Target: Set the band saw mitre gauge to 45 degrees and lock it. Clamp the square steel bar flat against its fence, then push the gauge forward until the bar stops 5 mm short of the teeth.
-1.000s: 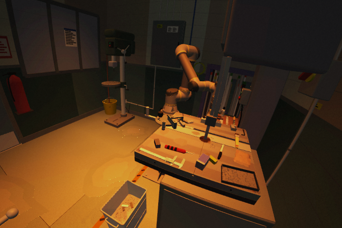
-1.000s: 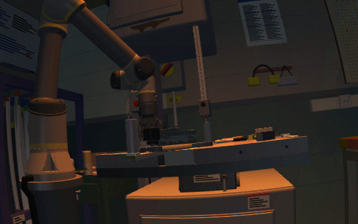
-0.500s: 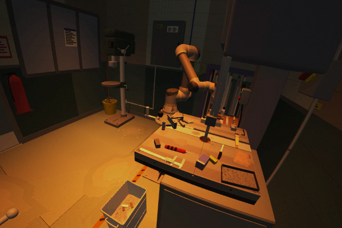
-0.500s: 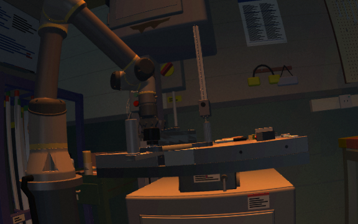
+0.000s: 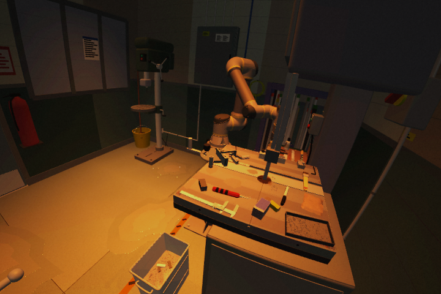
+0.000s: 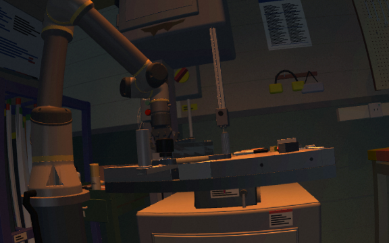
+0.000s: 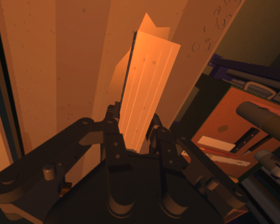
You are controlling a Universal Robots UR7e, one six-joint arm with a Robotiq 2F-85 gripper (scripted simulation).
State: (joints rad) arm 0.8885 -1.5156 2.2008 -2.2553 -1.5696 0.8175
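Observation:
The square steel bar (image 7: 147,87) lies flat on the saw table and runs away from my gripper (image 7: 134,126), which has closed around its near end. In the second side camera the gripper (image 6: 164,148) stands low at the table's back corner, over the bar (image 6: 194,158) and the dark mitre gauge (image 6: 194,147). The blade (image 6: 224,141) hangs under its guide post, to the right of the bar's far end. In the side camera the gauge (image 5: 224,156) sits at the table's far left corner, and the gripper is hidden behind the guide post (image 5: 283,114).
The table's back edge drops off just right of the gripper onto a lower tray of tools (image 7: 231,143). A grey cylinder (image 6: 143,147) stands close to the left of the wrist. A screwdriver (image 5: 226,191), caliper (image 5: 210,204), blocks and a tray (image 5: 309,228) cover the table's front.

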